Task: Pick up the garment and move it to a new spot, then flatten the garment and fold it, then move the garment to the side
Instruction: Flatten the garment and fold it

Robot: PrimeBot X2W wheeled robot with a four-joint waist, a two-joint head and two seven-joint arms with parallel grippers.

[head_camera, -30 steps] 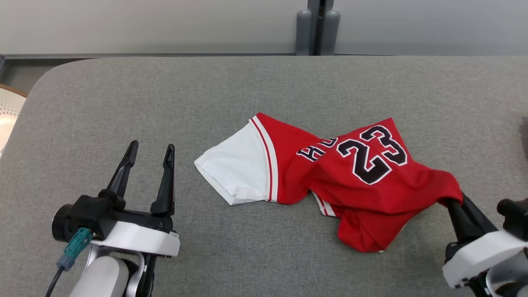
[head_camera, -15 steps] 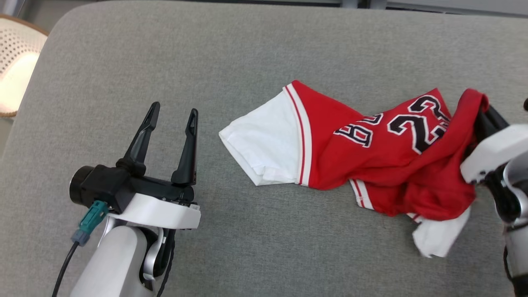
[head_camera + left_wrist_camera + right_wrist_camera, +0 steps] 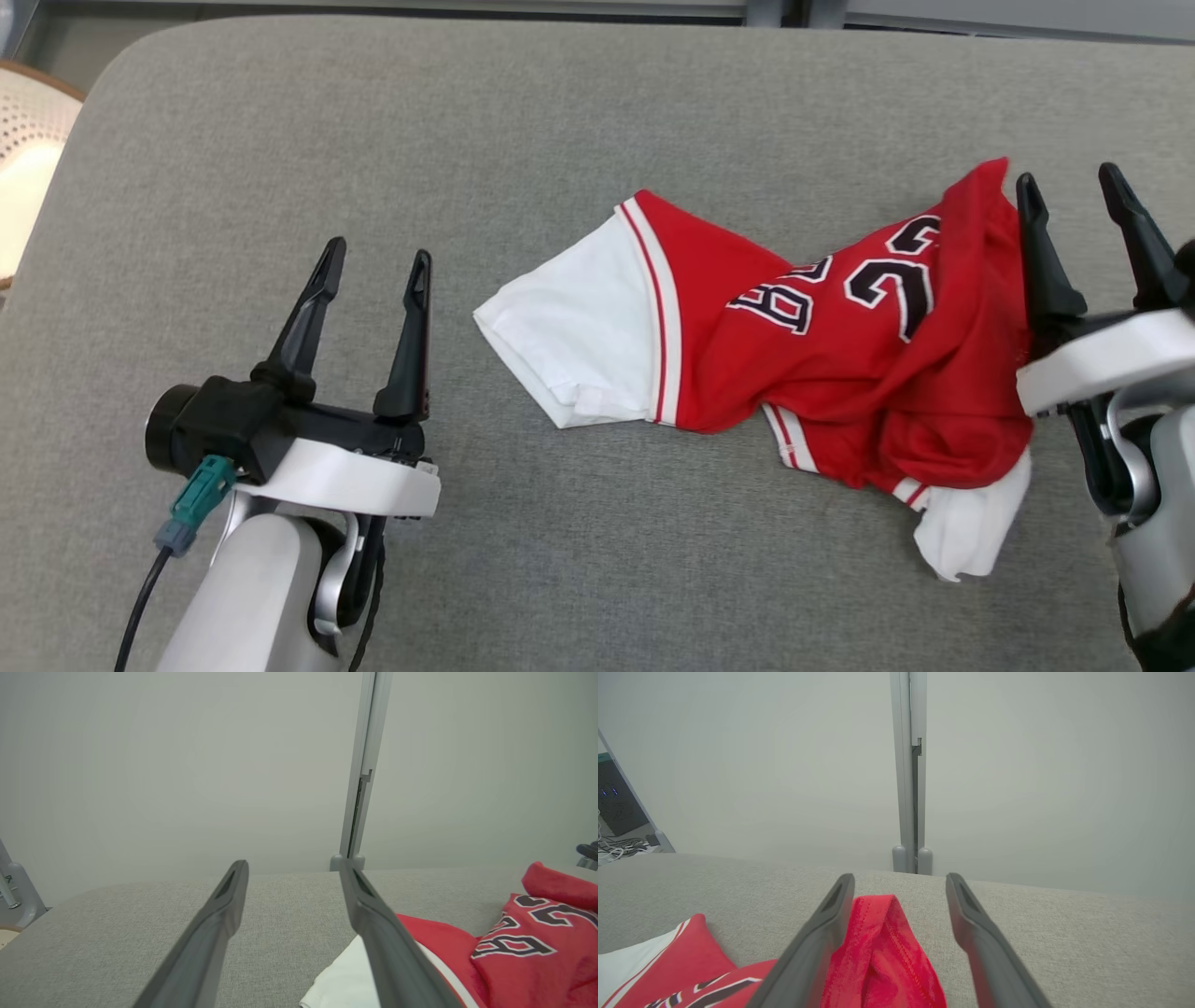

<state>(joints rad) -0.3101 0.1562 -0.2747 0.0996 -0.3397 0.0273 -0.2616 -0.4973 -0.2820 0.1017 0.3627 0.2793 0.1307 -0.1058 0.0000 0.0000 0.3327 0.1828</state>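
Two spread fingers of the right gripper (image 3: 1081, 201) are beside a raised red fold of the garment (image 3: 840, 373), unpinched, near the right edge of the grey table (image 3: 467, 121); the rest lies crumpled toward mid-table. The left gripper (image 3: 376, 257), also spread, hovers empty nearer the left edge.

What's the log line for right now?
jersey: crumpled on grey table | left gripper: open, clear | right gripper: open, beside jersey fold
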